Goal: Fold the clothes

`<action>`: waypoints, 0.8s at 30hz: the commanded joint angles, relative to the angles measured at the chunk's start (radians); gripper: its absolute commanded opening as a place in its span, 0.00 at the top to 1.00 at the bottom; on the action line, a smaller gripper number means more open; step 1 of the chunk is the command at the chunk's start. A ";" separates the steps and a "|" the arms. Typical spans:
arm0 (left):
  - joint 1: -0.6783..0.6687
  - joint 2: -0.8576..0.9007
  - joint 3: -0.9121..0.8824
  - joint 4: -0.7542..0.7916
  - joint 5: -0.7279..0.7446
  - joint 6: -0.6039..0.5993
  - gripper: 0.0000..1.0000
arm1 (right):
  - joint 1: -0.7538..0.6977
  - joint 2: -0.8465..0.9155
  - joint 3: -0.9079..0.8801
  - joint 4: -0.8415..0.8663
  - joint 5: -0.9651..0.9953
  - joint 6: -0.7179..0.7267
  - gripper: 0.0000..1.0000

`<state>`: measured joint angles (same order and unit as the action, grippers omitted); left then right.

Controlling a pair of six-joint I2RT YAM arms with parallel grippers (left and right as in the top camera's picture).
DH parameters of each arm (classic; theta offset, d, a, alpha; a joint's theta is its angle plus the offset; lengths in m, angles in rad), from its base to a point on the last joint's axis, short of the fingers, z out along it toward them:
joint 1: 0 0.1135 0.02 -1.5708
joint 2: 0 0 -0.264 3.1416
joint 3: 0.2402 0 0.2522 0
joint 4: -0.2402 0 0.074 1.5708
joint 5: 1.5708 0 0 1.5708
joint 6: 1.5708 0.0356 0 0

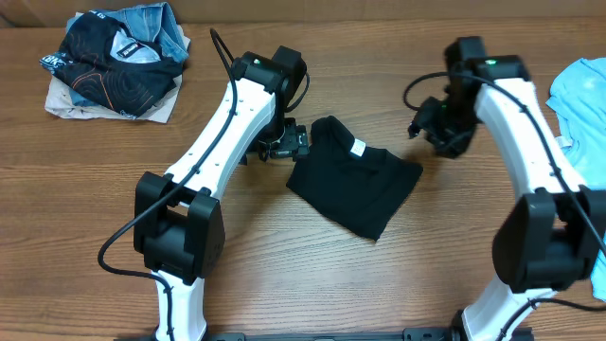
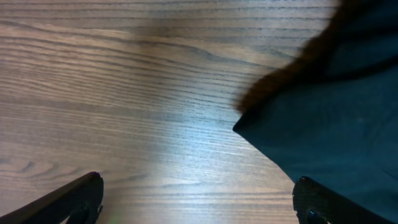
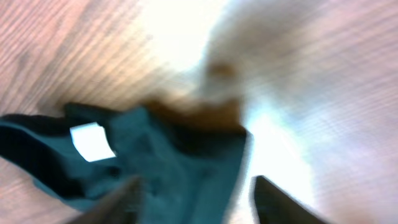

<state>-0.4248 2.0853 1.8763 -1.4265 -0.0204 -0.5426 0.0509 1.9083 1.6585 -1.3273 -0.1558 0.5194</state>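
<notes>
The wooden bench (image 1: 284, 275) fills the overhead view. The left arm (image 1: 222, 133) and the right arm (image 1: 530, 142), both white and black, reach in from the near edge. The black shirt (image 1: 355, 185) lies folded into a compact tilted rectangle in the middle of the bench, between the two arms. A heap of dark and denim clothes (image 1: 118, 62) sits at the far left corner, and a light blue T-shirt (image 1: 582, 95) lies at the right edge. The left pincer (image 1: 287, 143) stands spread wide just beside the shirt's left corner, pinching nothing. The right pincer (image 1: 440, 133) hangs near the shirt's right corner, its fingers (image 3: 280, 202) apart and blurred. A small white neck label (image 1: 358, 147) shows on top.
</notes>
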 commanded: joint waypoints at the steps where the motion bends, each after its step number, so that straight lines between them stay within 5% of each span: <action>1: -0.002 -0.012 -0.025 0.024 -0.012 0.043 0.00 | -0.027 -0.045 0.015 -0.101 0.024 -0.080 0.30; 7: -0.001 -0.012 -0.026 0.104 0.020 0.154 0.00 | -0.034 -0.053 -0.049 -0.220 0.019 -0.108 0.31; 15: -0.001 0.005 -0.029 0.222 0.214 0.381 0.00 | -0.037 -0.200 -0.304 -0.057 -0.085 -0.107 0.30; 22: -0.001 0.060 -0.029 0.256 0.241 0.416 0.00 | -0.065 -0.237 -0.346 -0.024 -0.128 -0.109 0.26; 24: -0.001 0.089 -0.029 0.273 0.306 0.542 0.00 | -0.065 -0.237 -0.346 -0.023 -0.174 -0.155 0.26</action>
<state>-0.4248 2.1223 1.8511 -1.1679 0.1917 -0.1654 -0.0132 1.6989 1.3193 -1.3537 -0.2615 0.4133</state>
